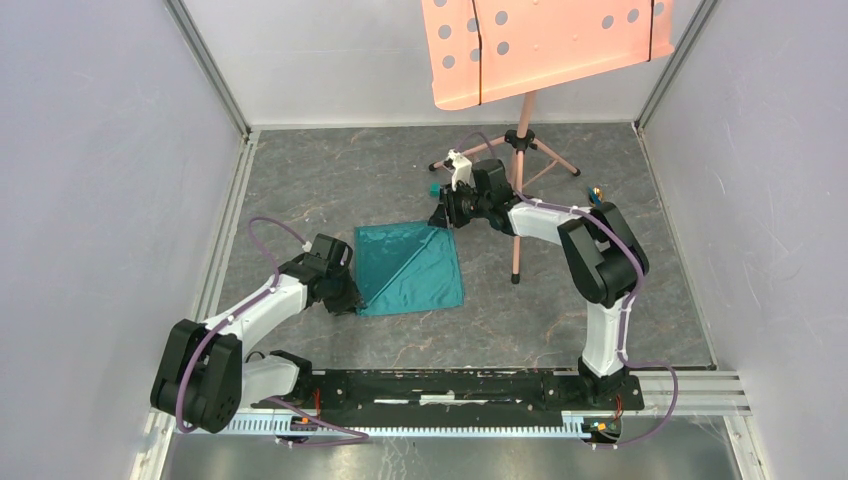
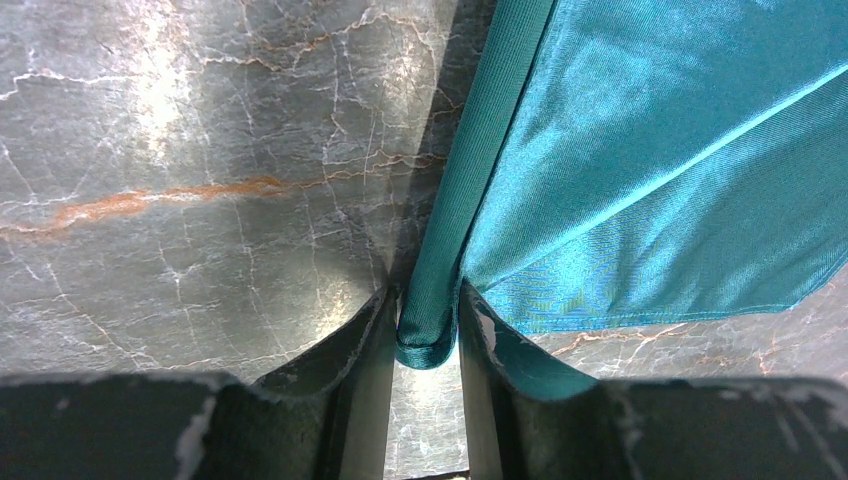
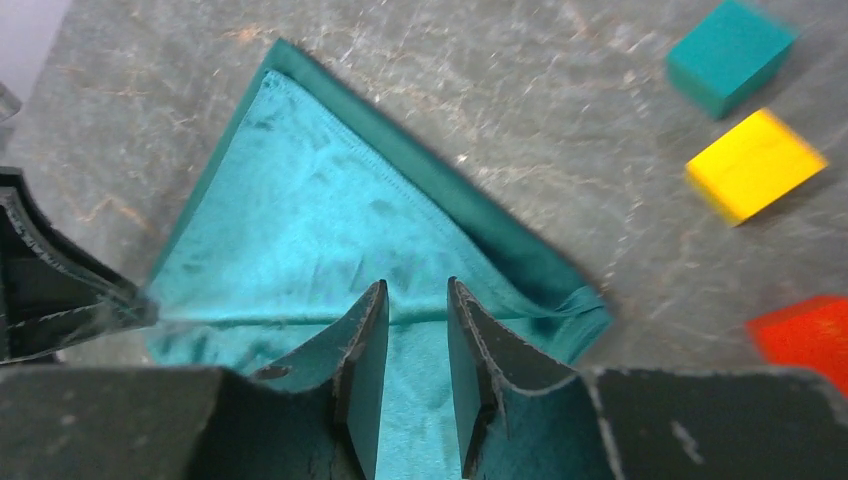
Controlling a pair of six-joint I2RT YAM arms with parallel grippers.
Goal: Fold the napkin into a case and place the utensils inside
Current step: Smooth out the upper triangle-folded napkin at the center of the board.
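A music stand [image 1: 550, 60] with a salmon-pink perforated tray is standing at the far side of the counter [image 1: 300, 190], its three legs spreading over the surface. Its front leg is passing under the right arm's forearm, so that arm is reaching across it. Just beside the stand's left foot a teal cube [image 3: 730, 55] is sitting, with a yellow cube [image 3: 755, 165] and a red cube [image 3: 805, 340] close by, all three apart from the cloth. Near the stand's right foot the utensils [image 1: 597, 193] are lying as a small blue and golden speck, too small to read further.

The counter is showing a grey marble pattern with white and rust veins, and pale lavender walls are closing it in on three sides.

The napkin [image 1: 410, 268] is lying left of the stand's front leg, spread roughly flat, with a diagonal crease running corner to corner. The right arm is bending back toward the stand's left foot, and the right tool [image 3: 417, 290] is sitting over the napkin's corner nearest the stand. Its fingers are standing a little apart with cloth showing in the gap, and I cannot tell whether they are pinching it. The left arm is stretching low from its base, and the left tool [image 2: 427, 300] is standing part open around the rolled hem at the napkin's corner farthest from the stand.
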